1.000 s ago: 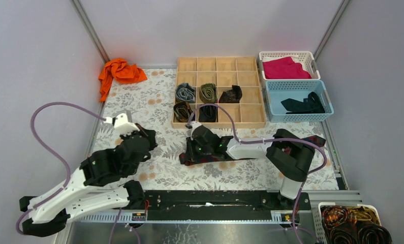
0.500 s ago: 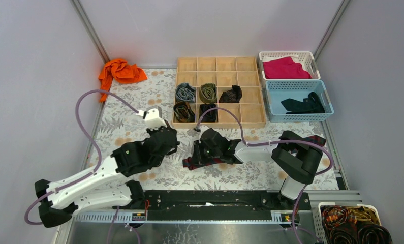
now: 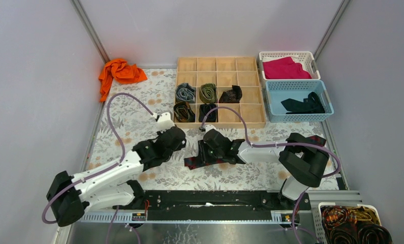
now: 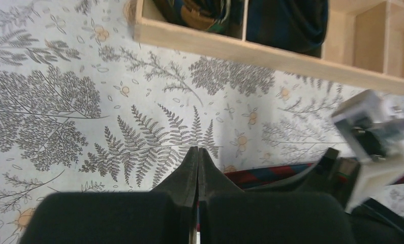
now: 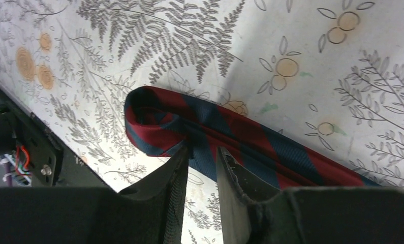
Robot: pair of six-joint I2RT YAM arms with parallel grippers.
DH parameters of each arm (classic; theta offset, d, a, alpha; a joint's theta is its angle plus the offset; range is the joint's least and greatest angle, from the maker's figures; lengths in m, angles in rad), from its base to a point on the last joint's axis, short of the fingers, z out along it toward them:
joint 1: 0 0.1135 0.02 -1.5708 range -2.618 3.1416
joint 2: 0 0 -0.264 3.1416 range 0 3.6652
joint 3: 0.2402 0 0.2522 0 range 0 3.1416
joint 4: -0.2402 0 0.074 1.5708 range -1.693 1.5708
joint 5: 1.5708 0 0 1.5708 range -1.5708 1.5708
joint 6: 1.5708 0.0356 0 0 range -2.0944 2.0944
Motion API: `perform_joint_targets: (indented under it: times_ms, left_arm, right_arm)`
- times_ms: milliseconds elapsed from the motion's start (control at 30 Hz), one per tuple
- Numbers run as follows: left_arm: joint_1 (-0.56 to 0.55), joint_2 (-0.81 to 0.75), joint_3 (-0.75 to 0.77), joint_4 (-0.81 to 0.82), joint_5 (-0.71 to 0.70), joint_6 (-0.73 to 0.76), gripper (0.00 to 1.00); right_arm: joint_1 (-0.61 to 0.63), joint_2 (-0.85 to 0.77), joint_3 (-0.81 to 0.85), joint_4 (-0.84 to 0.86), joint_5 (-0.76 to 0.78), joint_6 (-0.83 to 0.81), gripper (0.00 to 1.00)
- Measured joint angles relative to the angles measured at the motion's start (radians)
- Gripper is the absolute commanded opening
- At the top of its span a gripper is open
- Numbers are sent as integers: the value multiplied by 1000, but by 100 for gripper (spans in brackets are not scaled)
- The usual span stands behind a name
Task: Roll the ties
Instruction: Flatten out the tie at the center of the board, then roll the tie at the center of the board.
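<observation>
Right gripper (image 5: 202,152), jaws parted, sits over the folded end of the striped tie (image 5: 240,134); left gripper (image 4: 197,152), clenched empty, hovers beside it.

A robot lab's test cell: plain grey walls (image 3: 32,76) and aluminium posts (image 3: 91,31) box in a fern-print worktop (image 3: 133,101); the left arm (image 3: 108,175) and right arm (image 3: 263,151) are bolted to a black rail (image 3: 215,199) at its near edge.

Left arm (image 3: 108,175) and right arm (image 3: 260,151): white links, black joints, looping purple cables (image 3: 126,93); the left gripper (image 4: 197,151) has black wedge fingers, perhaps rubber-faced.
</observation>
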Motion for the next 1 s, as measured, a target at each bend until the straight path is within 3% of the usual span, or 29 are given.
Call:
perform_joint_targets:
  times_ms: [367, 567, 667, 767, 1000]
  left_arm:
    - [61, 212, -64, 194, 128, 36, 0]
    - [81, 286, -115, 229, 140, 14, 0]
    - [84, 221, -130, 206, 117, -18, 0]
    - [85, 52, -115, 139, 51, -42, 0]
    - [111, -228, 102, -79, -129, -40, 0]
  right_arm:
    - [0, 23, 18, -61, 21, -32, 29]
    - [5, -15, 18, -93, 68, -51, 40]
    - [45, -61, 32, -136, 140, -63, 45]
    - [155, -56, 115, -225, 246, -79, 49]
    - [327, 119, 434, -362, 417, -87, 52]
